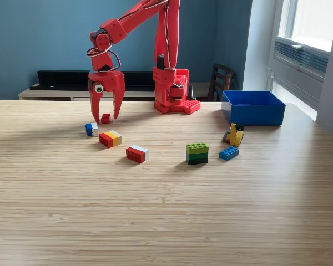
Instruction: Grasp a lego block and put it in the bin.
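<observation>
Nearest the camera: bare stretch of wooden table (155, 221), pale grain running across the whole lower half of the frame.

Just past centre, right of middle: green block stack (197, 153), lighter green on top, darker band below. To its right a flat blue block (228, 153), and just behind that a yellow block cluster (235, 134), tilted, with dark and orange bits I cannot sort out.

Left of centre: red and white block (137, 153) lying on the table. Up and left of it a red, yellow and white block (110, 138). Further left a small blue and white block (91, 129).

Upper left of frame: red arm reaching down from its base (176, 91), which sits at the table's far edge near top centre. The gripper (106, 115) points downward, jaws spread fairly wide, tips at or just above the table. A small red block (105, 118) sits between the two fingers; I cannot tell whether either finger touches it. It appears to rest on the table.

Upper right: the bin (252, 108), blue, open top, on the table well apart from the gripper. Inside not visible from here.

Behind: blue wall, a dark chair back (221, 80) beside the bin, window at far right.
</observation>
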{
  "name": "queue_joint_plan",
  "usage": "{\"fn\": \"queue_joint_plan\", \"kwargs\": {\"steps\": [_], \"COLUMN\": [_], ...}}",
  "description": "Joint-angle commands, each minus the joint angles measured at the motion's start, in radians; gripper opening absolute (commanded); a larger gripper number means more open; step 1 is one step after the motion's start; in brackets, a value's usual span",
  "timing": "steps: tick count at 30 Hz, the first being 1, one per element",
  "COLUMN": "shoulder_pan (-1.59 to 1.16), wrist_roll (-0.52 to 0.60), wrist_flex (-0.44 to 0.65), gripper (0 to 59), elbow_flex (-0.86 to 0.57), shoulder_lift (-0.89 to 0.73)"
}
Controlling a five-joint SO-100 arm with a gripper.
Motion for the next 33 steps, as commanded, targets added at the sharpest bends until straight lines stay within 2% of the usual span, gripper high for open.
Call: {"fn": "queue_joint_plan", "kwargs": {"steps": [1, 11, 15, 16, 17, 21, 28, 33], "shoulder_pan": [0.02, -0.006, -0.032, -0.037, -0.044, -0.074, -0.222, -0.408], "wrist_roll": [0.0, -0.041, -0.063, -0.063, -0.067, -0.055, -0.02, 0.044], "wrist_flex": [-0.026, -0.025, 0.008, 0.035, 0.061, 0.172, 0.503, 0.601], "gripper": [11.6, 4.0, 3.0, 2.8, 0.0, 0.0, 0.0, 0.0], "elbow_flex": [0.014, 0.002, -0.028, -0.051, -0.08, -0.215, -0.535, -0.727], "shoulder_lift": [0.02, 0.02, 0.021, 0.021, 0.021, 0.021, 0.021, 0.023]}}
